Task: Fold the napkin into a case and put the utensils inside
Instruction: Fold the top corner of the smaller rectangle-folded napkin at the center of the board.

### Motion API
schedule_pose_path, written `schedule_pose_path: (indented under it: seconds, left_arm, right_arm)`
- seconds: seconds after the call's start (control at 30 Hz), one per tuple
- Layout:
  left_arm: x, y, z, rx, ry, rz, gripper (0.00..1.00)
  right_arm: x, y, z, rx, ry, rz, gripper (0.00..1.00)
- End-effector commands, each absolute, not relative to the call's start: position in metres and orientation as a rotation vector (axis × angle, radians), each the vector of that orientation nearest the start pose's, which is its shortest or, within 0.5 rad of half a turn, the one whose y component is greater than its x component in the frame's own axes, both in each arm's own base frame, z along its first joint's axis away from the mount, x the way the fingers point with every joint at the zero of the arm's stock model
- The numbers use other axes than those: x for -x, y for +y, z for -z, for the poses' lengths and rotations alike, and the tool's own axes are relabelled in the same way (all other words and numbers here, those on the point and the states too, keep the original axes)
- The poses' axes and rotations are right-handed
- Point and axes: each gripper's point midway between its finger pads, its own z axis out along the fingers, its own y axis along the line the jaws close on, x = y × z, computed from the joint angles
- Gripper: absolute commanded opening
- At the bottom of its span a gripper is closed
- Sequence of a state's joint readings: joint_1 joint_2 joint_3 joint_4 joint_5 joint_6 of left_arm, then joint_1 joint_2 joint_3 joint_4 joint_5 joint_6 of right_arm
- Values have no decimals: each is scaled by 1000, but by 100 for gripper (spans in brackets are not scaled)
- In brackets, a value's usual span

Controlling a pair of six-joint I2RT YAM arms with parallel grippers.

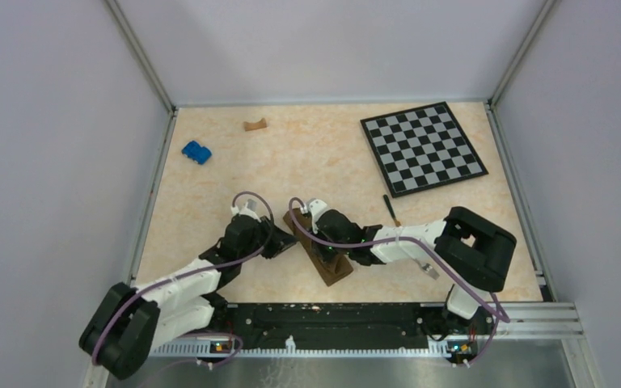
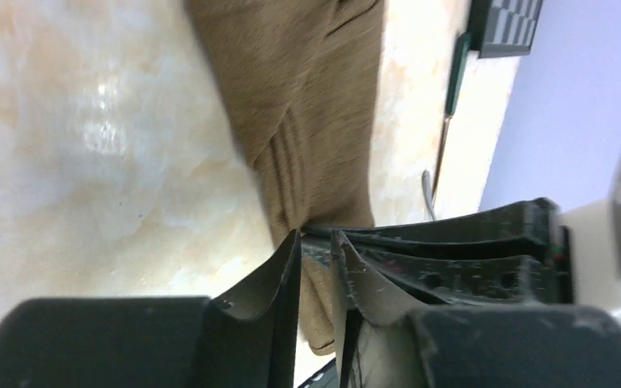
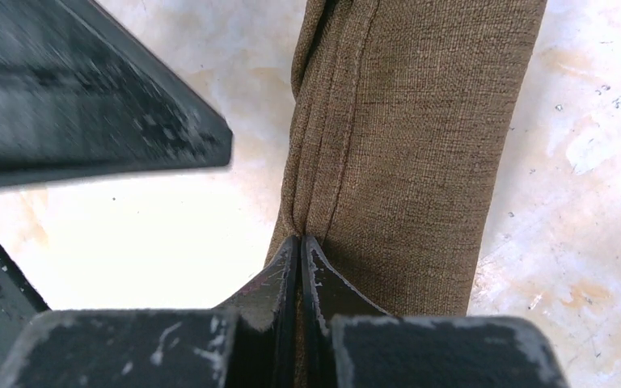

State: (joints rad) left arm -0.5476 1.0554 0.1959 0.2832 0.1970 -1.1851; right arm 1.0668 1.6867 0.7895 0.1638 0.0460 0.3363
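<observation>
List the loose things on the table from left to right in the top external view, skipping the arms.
blue block → tan piece → folded napkin → checkerboard. The knife is left out because it lies within the checkerboard's span.

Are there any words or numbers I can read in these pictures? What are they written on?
None: no word, number, label or sign can be read in any view.
The checkerboard shows only dark and light squares, no writing.
The brown napkin is plain cloth with no tag or print.
The blue block is too small to show any marks.
</observation>
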Motion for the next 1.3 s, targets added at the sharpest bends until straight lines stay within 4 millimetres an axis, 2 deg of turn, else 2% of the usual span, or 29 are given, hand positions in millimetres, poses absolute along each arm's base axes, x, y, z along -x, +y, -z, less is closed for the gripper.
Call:
schedule_pose_path:
  seconds: [0.0, 0.03, 0.07, 0.1, 0.13, 0.23, 0.4, 0.5, 0.63, 0.83, 0.97, 1.17, 1.27]
  left_arm:
    - [-235, -194, -89, 540, 2221, 1020, 22]
    - [-246, -190, -101, 544, 2194, 1001, 25]
    - [-252, -186, -105, 541, 2186, 988, 34]
    - [-260, -184, -111, 526, 2176, 977, 41]
    - [-267, -182, -113, 510, 2182, 958, 44]
    - [-281, -176, -108, 478, 2253, 837, 42]
    - [-290, -173, -102, 474, 2254, 807, 41]
    - [-294, -170, -97, 501, 2254, 816, 44]
    - [-295, -172, -88, 523, 2281, 861, 44]
    - [-296, -165, -70, 575, 2287, 849, 40]
    - [-296, -168, -58, 582, 2305, 886, 38]
    - [-303, -174, -44, 566, 2320, 906, 37]
    - [-306, -178, -43, 554, 2311, 936, 36]
  right_arm:
    - [-193, 343, -4, 848, 2296, -584, 0]
    - [-194, 344, -5, 852, 2295, -585, 0]
    - [-194, 345, -6, 858, 2293, -588, 1]
    - [-193, 347, -9, 863, 2291, -596, 4]
    - [-193, 349, -13, 862, 2289, -606, 9]
    - [-199, 359, -39, 789, 2286, -702, 22]
    - [-215, 374, -89, 672, 2236, -854, 37]
    - [-232, 380, -100, 625, 2220, -823, 39]
    - [-264, 379, -95, 503, 2245, -724, 36]
    - [-293, 381, -87, 407, 2249, -655, 17]
    - [-301, 388, -80, 409, 2254, -646, 13]
    - [-306, 396, -67, 439, 2255, -639, 12]
    - [-307, 401, -59, 447, 2264, -648, 12]
